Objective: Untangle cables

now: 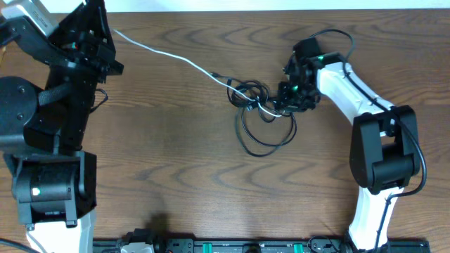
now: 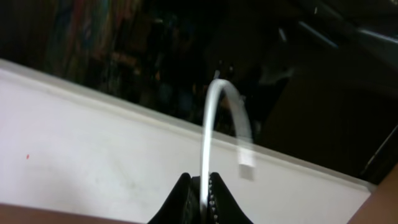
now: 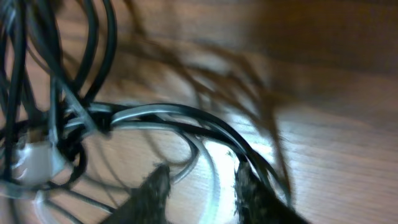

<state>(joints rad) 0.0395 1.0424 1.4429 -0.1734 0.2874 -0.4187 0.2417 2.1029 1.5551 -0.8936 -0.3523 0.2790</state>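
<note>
Over the table (image 1: 176, 183) the right gripper (image 3: 202, 183) gapes above the black cable (image 3: 186, 114); the left gripper (image 2: 200, 182) clamps the white cable (image 2: 208, 118).

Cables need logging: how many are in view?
2. The white cable runs rightward from the left end effector; the black cable tangles with its far end by the right end effector. Others may hide there.

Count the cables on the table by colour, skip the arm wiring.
white cable: 1, one end pinched in the left gripper
black cable: 1, looped and knotted with the white one near mid-table
Total: 2
</note>
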